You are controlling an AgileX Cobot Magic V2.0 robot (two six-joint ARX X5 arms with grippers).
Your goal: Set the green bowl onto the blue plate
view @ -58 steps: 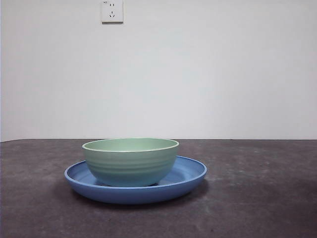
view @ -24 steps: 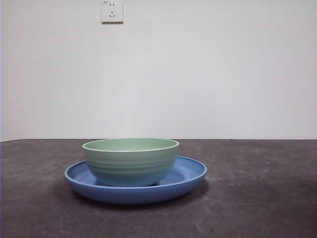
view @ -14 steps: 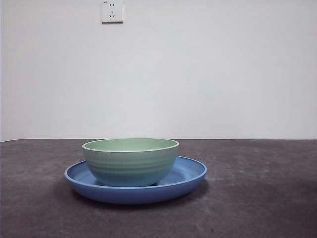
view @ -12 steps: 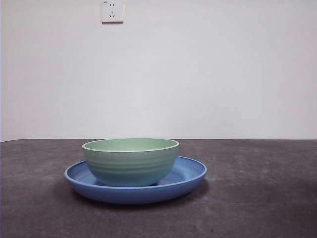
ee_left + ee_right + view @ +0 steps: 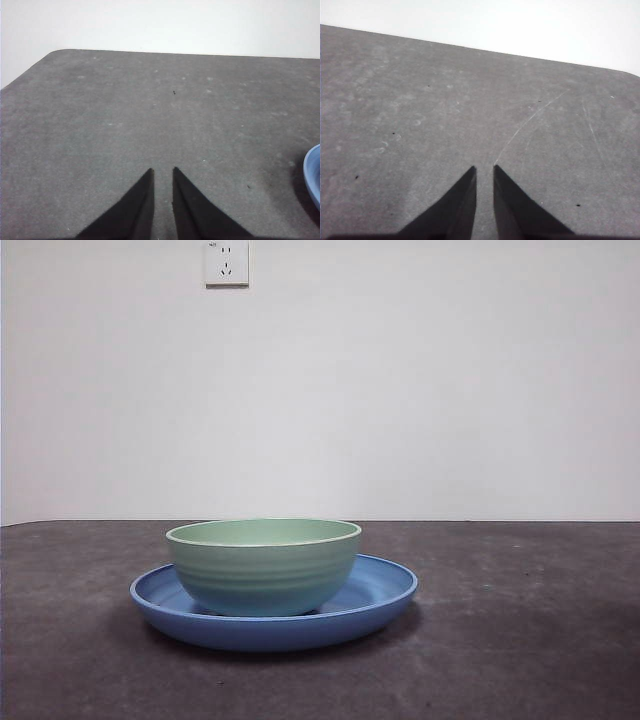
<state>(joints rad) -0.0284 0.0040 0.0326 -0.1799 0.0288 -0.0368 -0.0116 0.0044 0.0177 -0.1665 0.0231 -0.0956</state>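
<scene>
A dark grey, mottled tabletop [image 5: 520, 640] runs across the scene in front of a plain white wall [image 5: 420, 390], which carries a white power socket [image 5: 226, 262] high up on the left in the front view. On the tabletop lies the blue plate [image 5: 380, 592], wide and shallow, its low upturned rim showing on both sides of what it carries. The green bowl [image 5: 263, 566] stands upright on the plate, a little left of the plate's middle in the front view, with faint ridges round its outer wall and a paler rim. No arm touches either dish. The left end effector [image 5: 162, 171] hangs over bare tabletop with its two black jaws close together and nothing between them; an edge of the blue plate shows at the side of its wrist view. The right end effector [image 5: 484, 168] is likewise closed on nothing, over bare, lightly scratched tabletop.
</scene>
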